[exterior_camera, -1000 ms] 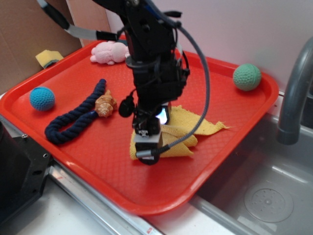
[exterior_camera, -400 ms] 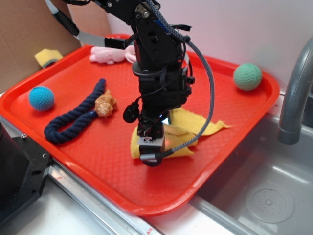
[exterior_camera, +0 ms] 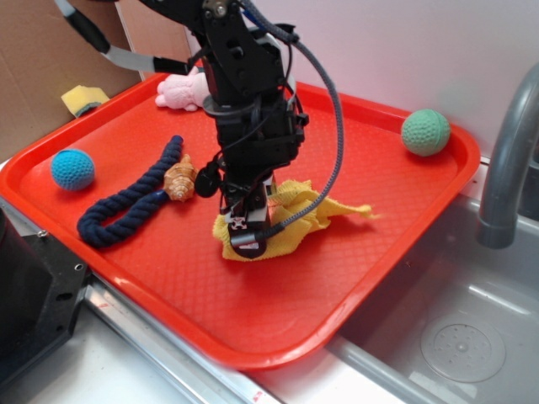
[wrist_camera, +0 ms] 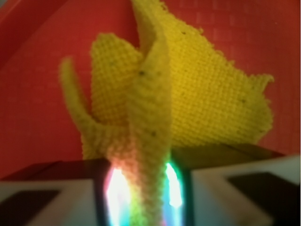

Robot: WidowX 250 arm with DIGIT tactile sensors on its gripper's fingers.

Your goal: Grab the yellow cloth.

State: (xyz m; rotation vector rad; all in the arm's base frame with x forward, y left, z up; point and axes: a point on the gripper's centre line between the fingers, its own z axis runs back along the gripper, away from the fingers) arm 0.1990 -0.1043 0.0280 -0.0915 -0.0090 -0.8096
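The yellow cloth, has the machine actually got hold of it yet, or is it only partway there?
The gripper looks shut on the yellow cloth; the wrist view shows a fold pinched between its fingers. The cloth is bunched but seems to rest on the red tray. Left: lifting it clear.

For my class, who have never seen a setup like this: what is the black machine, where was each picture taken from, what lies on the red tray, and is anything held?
The black machine is a robot arm ending in a pincer. One picture looks on from outside; the other comes from a camera at the arm's wrist, looking past the pincer. On the red tray lie a blue ball, a green ball, a navy rope, a shell-like toy and a pink toy. The pincer is closed on a fold of the yellow cloth, bunching it up.
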